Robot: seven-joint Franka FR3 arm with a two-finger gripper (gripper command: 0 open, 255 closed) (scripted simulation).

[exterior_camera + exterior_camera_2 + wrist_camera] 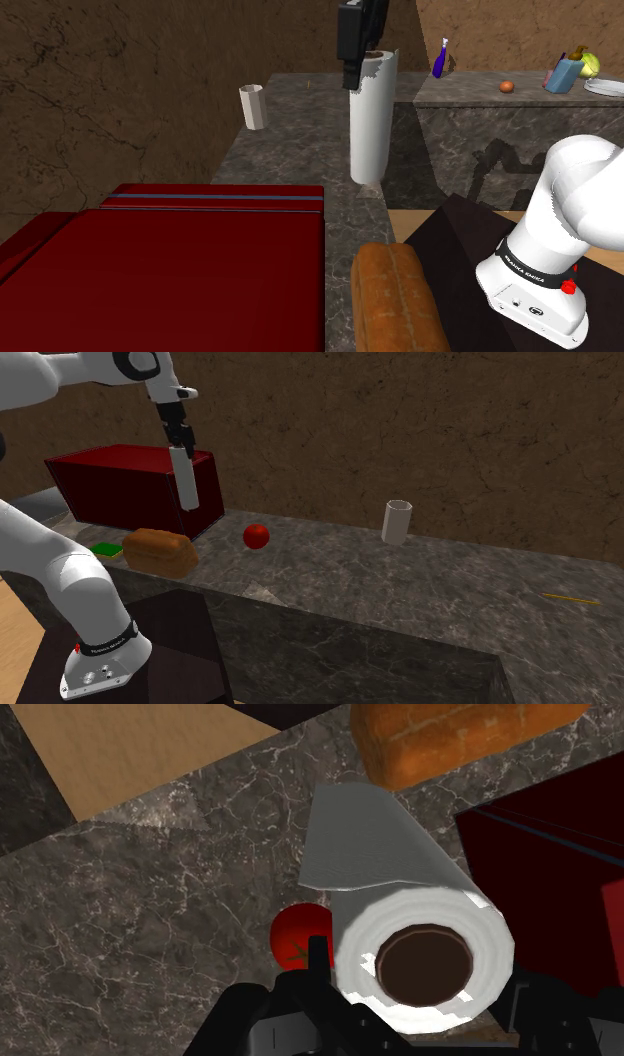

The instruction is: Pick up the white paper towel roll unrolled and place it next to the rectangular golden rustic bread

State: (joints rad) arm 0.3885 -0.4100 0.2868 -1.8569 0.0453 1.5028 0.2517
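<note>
A dark veined stone counter (290,130) runs beneath rough brown walls. In the shoulder view, at top centre, the black two-finger gripper (358,72) is closed on the top end of the white paper towel roll (372,120). The roll hangs upright, probably so its loose sheet trails clear. The long golden-brown bread loaf (395,300) lies at bottom centre beside a dark red box (170,260).

In the second exterior view, upper left, the white arm (60,377) bends steeply downward, holding the roll aloft above the loaf. A small red ball (256,536) rests right of it.

In the wrist view, one finger (318,962) presses the roll's side, with the loaf beyond.
</note>
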